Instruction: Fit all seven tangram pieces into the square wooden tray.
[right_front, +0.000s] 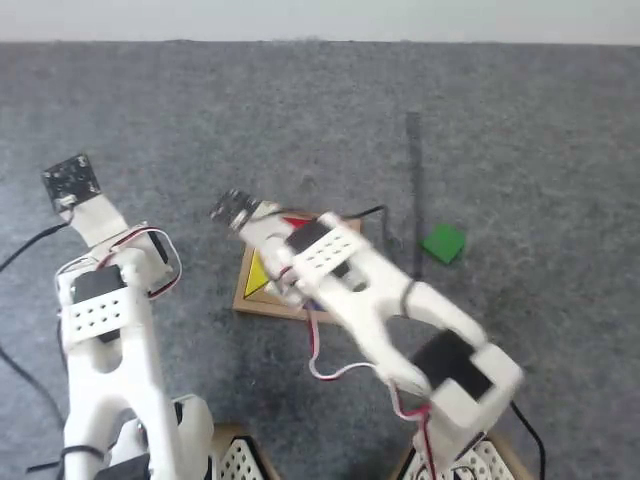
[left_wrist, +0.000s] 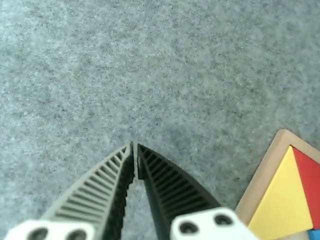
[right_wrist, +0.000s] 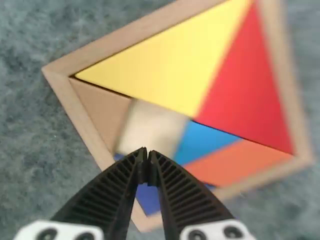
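My right claw (right_wrist: 146, 152) hangs over the tray (right_wrist: 85, 122) with its fingers together and nothing between them. Yellow (right_wrist: 165, 65), red (right_wrist: 245, 95), blue (right_wrist: 205, 142) and orange (right_wrist: 235, 160) pieces lie flat inside. A pale square (right_wrist: 152, 127) sits just ahead of my fingertips, a patch of bare tray floor (right_wrist: 100, 107).

The green piece (right_front: 443, 243) lies on the counter (right_front: 520, 150), well apart from the tray on its far side from my left arm. I judge it to be the next one to fetch, and the right arm is nearer.

To do it well, I would lift straight up first so my tips drag nothing out of place. Then I would open over the green piece, grip it across two opposite edges, and turn it to match the gap before lowering.

My left claw (left_wrist: 135, 147) is closed and empty above the counter beside the tray, and it could brace the rim.
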